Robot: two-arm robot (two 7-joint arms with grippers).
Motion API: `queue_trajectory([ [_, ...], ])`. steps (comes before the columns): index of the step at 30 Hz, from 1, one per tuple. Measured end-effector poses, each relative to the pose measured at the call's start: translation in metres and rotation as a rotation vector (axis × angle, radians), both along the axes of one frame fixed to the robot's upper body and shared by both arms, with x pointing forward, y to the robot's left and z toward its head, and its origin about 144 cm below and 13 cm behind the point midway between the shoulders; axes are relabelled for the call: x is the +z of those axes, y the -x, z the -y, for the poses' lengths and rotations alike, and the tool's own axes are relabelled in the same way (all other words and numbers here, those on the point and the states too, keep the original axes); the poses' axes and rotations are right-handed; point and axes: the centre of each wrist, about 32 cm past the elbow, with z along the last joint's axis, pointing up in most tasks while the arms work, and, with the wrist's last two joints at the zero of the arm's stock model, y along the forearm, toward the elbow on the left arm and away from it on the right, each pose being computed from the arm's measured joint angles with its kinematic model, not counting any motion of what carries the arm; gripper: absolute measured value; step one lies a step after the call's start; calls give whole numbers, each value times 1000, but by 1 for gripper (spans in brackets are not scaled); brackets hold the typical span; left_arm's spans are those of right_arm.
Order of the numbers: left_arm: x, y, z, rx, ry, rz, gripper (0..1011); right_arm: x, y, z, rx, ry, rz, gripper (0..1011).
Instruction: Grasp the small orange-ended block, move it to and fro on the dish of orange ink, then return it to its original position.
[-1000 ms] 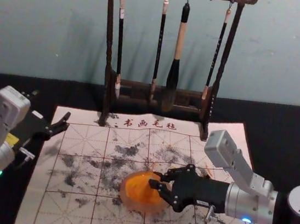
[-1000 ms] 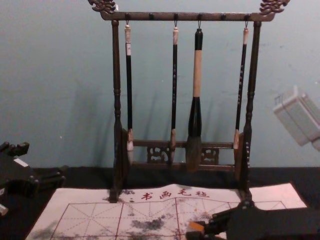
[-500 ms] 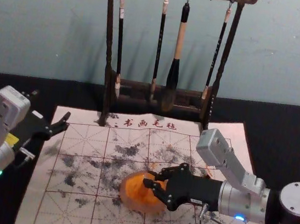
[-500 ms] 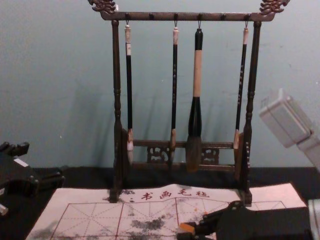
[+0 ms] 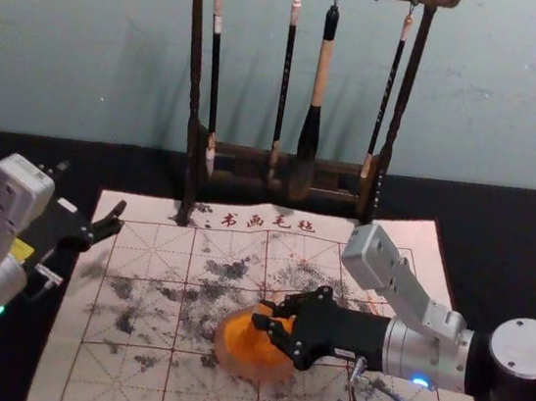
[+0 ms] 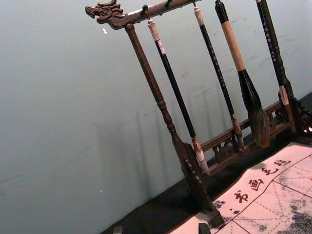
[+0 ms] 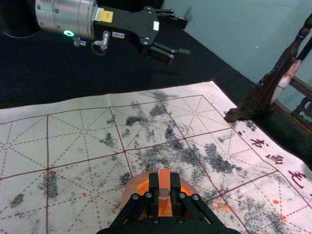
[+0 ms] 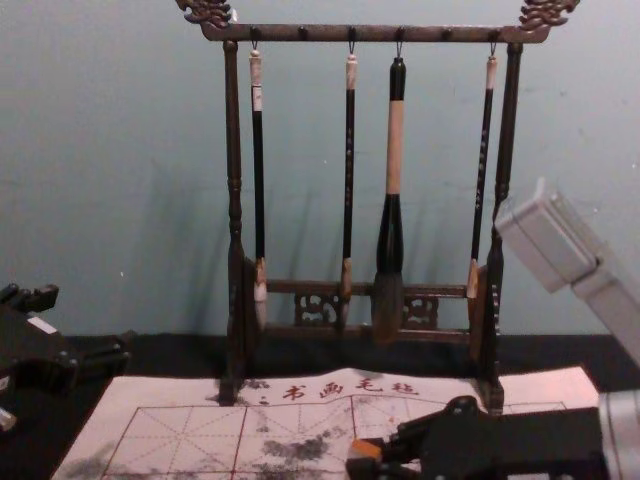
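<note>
On the black worktop [image 5: 502,222] the felt mat [image 5: 53,370] lies under the dish of orange ink [image 5: 223,343]. My right gripper [image 5: 261,312], its jaws clenched on the small block [image 7: 164,181], has shifted leftward over this dish, so I judge the to-and-fro stroke is going on and returning must wait. My left gripper [image 7: 185,38] is parked near the mat, jaws released

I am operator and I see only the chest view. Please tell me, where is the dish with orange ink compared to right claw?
Observer: In the head view, the dish lies under the tips of the right claw.
Operator: Thank you. Is the block held from both sides?
Observer: Yes. The right wrist view shows the block between the two black fingers, one on each side.
</note>
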Motion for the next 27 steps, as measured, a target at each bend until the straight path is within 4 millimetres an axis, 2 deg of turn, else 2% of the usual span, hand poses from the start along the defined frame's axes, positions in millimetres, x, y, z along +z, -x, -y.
queue_trajectory([
  [14, 0, 0, 0, 0, 0, 0, 1002, 1, -5, 7, -39, 4, -4, 106],
  [27, 0, 0, 0, 0, 0, 0, 1001, 1, 2, 20, -64, 1, -17, 106],
])
